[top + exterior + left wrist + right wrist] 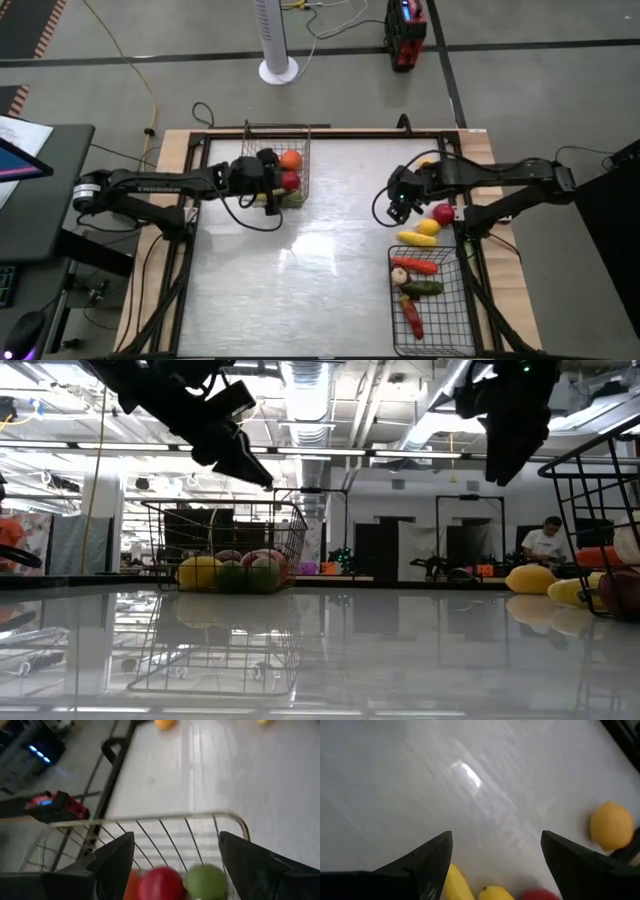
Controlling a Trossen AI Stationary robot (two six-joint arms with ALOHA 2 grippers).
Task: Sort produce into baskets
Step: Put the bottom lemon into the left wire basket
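Note:
The silvery basket (pixel 277 160) stands at the far left and holds round produce: an orange one (pixel 291 158), a red one (pixel 160 882) and a green one (pixel 206 880). My left gripper (pixel 176 840) hovers open just above its near rim (pixel 150 820). The black basket (pixel 432 300) stands at the near right with long red (pixel 416 265) and green (pixel 422 288) pieces inside. My right gripper (pixel 496 836) hangs open above the table, beside loose produce lying on it: a red round piece (pixel 443 212), a lemon (pixel 428 227) and a long yellow piece (pixel 414 238).
Another yellow round piece (pixel 611 825) lies on the table near the far right edge. A black frame (pixel 200 140) borders the table. The wide middle of the white tabletop (pixel 320 260) lies between the two baskets.

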